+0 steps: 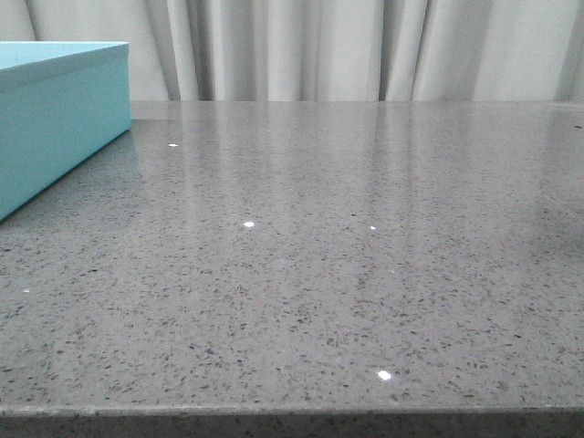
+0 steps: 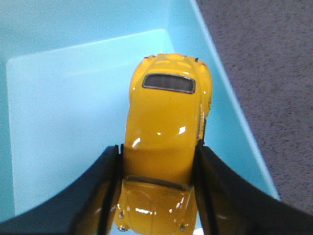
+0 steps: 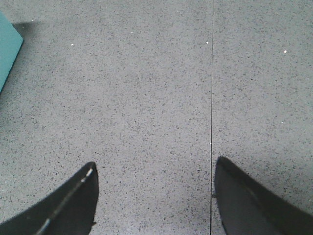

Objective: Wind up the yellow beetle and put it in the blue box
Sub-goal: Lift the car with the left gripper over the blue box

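In the left wrist view the yellow beetle (image 2: 166,122) is held between the two black fingers of my left gripper (image 2: 157,152), which is shut on its sides. The car hangs over the inside of the blue box (image 2: 63,107), near one corner; I cannot tell whether its wheels touch the floor. In the front view the blue box (image 1: 55,119) stands at the far left of the grey table, and neither gripper nor the car shows there. My right gripper (image 3: 154,169) is open above bare table, nothing between its fingers.
A grey speckled stone table (image 1: 319,274) fills the front view, with white curtains (image 1: 365,46) behind it. A corner of the blue box (image 3: 7,49) shows in the right wrist view. A thin seam line (image 3: 212,98) runs across the tabletop.
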Controlling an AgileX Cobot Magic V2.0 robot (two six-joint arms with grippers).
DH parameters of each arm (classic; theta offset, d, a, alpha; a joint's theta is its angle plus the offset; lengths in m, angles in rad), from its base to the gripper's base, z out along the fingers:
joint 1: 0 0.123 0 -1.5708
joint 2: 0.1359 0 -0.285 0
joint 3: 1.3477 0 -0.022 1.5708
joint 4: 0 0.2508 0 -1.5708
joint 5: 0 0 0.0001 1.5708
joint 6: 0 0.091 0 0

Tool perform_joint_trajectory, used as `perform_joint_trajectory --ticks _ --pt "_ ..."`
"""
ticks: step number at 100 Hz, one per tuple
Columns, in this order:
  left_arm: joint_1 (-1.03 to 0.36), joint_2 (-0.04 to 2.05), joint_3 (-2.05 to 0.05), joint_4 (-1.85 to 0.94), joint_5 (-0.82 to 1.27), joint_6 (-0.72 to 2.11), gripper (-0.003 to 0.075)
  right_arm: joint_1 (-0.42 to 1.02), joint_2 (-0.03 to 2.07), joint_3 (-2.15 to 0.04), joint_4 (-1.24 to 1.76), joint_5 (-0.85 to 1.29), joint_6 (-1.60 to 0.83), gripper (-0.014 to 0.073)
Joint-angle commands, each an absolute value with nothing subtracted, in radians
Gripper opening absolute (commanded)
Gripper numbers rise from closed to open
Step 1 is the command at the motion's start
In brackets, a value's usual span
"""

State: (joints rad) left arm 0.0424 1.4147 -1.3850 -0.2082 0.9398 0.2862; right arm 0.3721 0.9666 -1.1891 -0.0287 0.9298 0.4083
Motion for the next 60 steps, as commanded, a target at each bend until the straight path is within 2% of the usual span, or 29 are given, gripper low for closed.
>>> perform_joint_trajectory --ticks 1,29,60 --pt "0.076 1.382 -1.354 -0.23 0.826 0.274 0.0112 0.374 0.951 -1.215 -0.038 0.868 0.396 0.0509" --pt "0.113 1.397 -1.199 -0.207 0.692 0.274 0.0112 0.374 0.951 -1.215 -0.036 0.865 0.396 0.0509" --pt "0.113 1.466 -1.18 -0.205 0.688 0.274 0.0112 0.374 0.951 -1.215 -0.034 0.864 0.396 0.0509"
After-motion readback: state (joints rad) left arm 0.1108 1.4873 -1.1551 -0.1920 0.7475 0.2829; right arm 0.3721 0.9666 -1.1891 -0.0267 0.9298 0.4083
